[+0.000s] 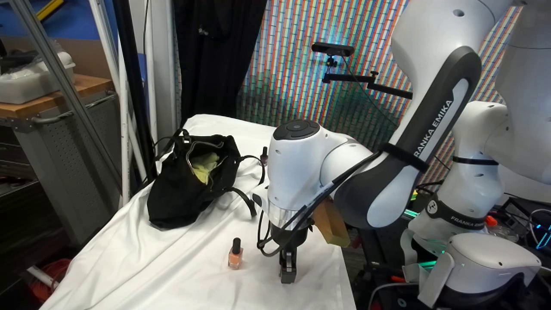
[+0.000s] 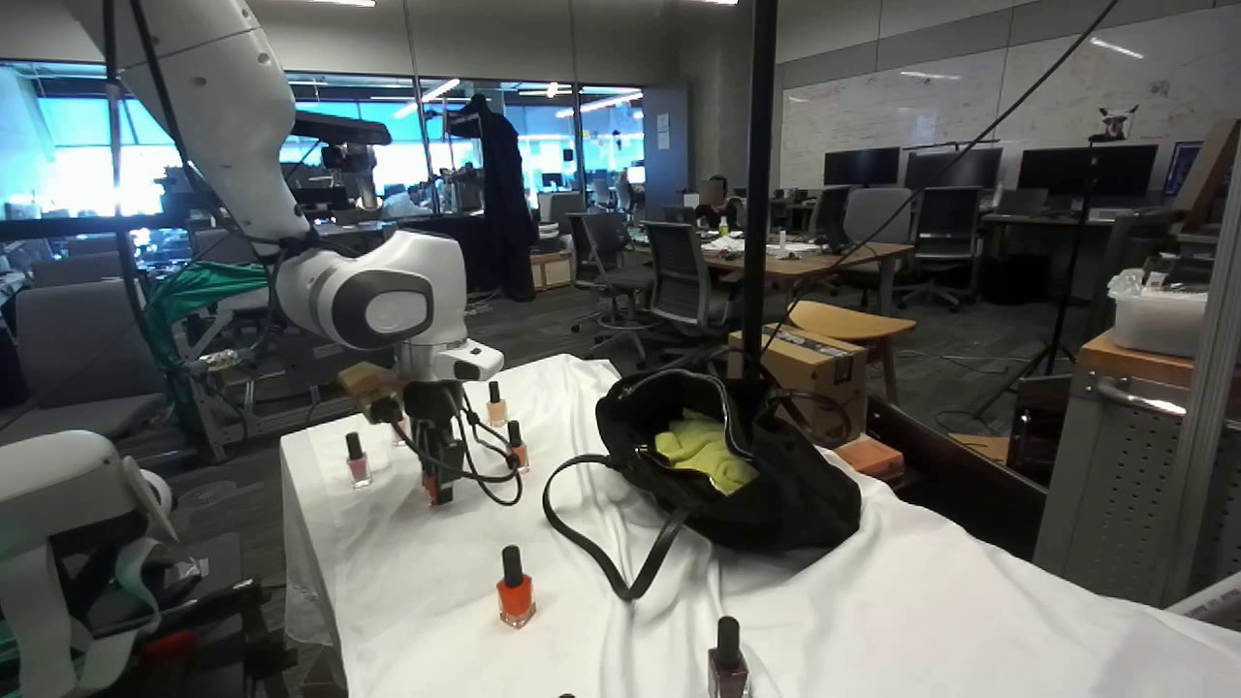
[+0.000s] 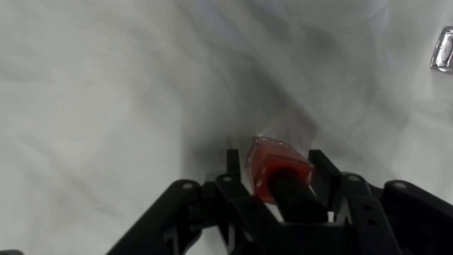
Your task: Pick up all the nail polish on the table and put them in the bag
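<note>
White and wrinkled, the cloth-covered table (image 2: pixel 417 591) bears the bag (image 2: pixel 795 494) in both exterior views. Beyond the bag, on the side away from my arm (image 2: pixel 431 281), a cabinet (image 1: pixel 82 172) bears a tub (image 1: pixel 19 88); in an exterior view a cardboard box (image 2: pixel 810 364) shows just past the bag. Between the bag and my gripper (image 3: pixel 274 156) an orange bottle (image 2: pixel 521 456) stands upright in the way, and a strap (image 2: pixel 628 587) loops out from the bag onto the table on my side. A peach bottle (image 2: pixel 496 410) stands on that same side of the bag, near the orange one. Farther from the bag than my gripper stands a pink bottle (image 2: pixel 360 470). A scarlet bottle (image 2: pixel 516 596) stands near the strap, and a dark bottle (image 2: pixel 727 674) stands in front of the bag, cut off by the edge of that view.

One red bottle (image 3: pixel 279 159), on my arm's side of the bag and apart from it, sits between my fingers (image 3: pixel 233 163), its black cap (image 3: pixel 300 207) toward my arm. One finger stands at each side of it; whether they clamp the glass I cannot tell, nor whether it touches the table.

The bag gapes. Yellow-green fabric (image 2: pixel 703 451) shows inside, lining or a loose thing, I cannot tell which.
</note>
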Controlling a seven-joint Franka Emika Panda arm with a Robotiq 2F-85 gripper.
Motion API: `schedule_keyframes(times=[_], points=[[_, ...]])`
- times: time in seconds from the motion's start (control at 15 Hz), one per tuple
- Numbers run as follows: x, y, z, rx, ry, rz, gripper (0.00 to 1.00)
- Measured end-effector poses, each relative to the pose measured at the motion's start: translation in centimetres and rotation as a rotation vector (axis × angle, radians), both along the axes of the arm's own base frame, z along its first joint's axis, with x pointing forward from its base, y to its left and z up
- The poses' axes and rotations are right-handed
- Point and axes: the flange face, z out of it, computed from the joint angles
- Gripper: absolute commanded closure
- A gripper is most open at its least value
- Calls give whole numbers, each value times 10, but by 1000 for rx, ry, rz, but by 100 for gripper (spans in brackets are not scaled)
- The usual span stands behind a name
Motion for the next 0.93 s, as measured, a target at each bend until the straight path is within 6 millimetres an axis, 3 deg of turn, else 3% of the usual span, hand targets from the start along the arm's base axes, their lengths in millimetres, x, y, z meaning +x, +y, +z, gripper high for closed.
schedule_keyframes(times=[0.13,0.2,0.67,0.93], points=[[0,0,0,-2,1,5,83],[-1,0,0,-3,3,6,84],[-4,-1,4,-62,13,30,84],[3,-4,35,-89,-9,12,84]])
